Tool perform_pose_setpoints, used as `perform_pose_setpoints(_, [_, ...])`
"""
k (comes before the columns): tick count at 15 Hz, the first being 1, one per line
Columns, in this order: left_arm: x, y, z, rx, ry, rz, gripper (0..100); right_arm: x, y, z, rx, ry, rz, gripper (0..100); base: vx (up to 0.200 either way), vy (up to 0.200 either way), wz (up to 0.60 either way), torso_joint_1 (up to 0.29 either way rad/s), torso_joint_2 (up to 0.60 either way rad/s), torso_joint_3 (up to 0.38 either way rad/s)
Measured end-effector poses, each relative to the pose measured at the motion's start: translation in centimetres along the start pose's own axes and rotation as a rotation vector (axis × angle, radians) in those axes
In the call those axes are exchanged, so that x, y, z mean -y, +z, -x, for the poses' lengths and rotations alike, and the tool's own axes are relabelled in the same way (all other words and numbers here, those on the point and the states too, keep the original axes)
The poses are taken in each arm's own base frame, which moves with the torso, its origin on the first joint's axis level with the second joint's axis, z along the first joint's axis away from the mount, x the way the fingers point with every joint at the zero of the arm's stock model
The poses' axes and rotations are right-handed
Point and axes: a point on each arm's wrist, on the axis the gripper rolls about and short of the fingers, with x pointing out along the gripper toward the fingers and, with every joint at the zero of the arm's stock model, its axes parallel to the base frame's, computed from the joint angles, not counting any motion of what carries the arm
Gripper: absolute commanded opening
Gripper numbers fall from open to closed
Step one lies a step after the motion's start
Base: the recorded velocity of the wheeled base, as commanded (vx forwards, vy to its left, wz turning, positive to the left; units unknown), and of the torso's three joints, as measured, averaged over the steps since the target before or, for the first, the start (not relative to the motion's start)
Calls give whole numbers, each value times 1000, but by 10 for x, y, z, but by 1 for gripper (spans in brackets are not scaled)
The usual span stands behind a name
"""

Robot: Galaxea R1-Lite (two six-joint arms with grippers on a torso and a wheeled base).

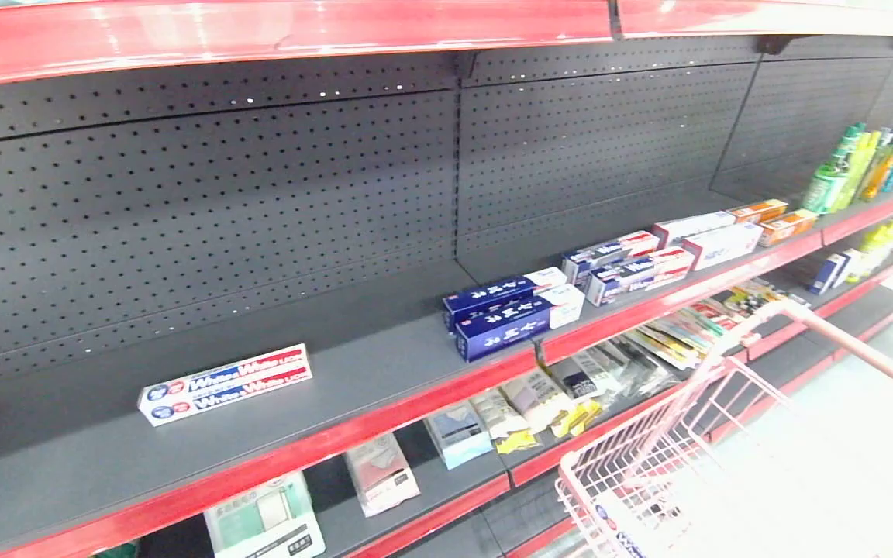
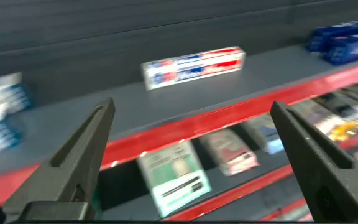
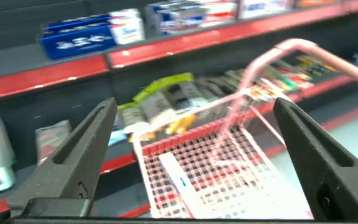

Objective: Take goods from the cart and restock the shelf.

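Toothpaste box (image 1: 225, 384) flat, long axis along shelf (image 1: 384, 356) front edge

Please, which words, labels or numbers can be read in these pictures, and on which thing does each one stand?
Red-and-white box on the shelf: large brand lettering, not quoted here.
Blue boxes: script too small to read.
Packages underneath: print blurred.
Cart: label cut off at the picture's edge.

One red-and-white cardboard toothpaste carton (image 1: 225, 385), possibly two stacked; two dark-blue cartons (image 1: 505, 325); two blue, white and red cartons (image 1: 636, 273); two plain white cartons (image 1: 722, 244); two orange cartons (image 1: 786, 225); one pink wire cart (image 1: 671, 457).
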Motion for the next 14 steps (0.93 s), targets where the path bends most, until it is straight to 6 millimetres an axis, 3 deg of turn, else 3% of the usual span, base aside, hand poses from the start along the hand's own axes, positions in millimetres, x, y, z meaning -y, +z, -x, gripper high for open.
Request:
perform_pose_setpoints(10, [0, 0, 0, 1, 0, 0, 100, 0, 0, 0, 0, 0, 0, 100, 0, 0, -600, 4, 2, 4])
perform_pose_setpoints(14, [0, 0, 0, 1, 0, 0, 100, 0, 0, 0, 0, 1, 1, 100, 0, 0, 0, 0, 0, 0])
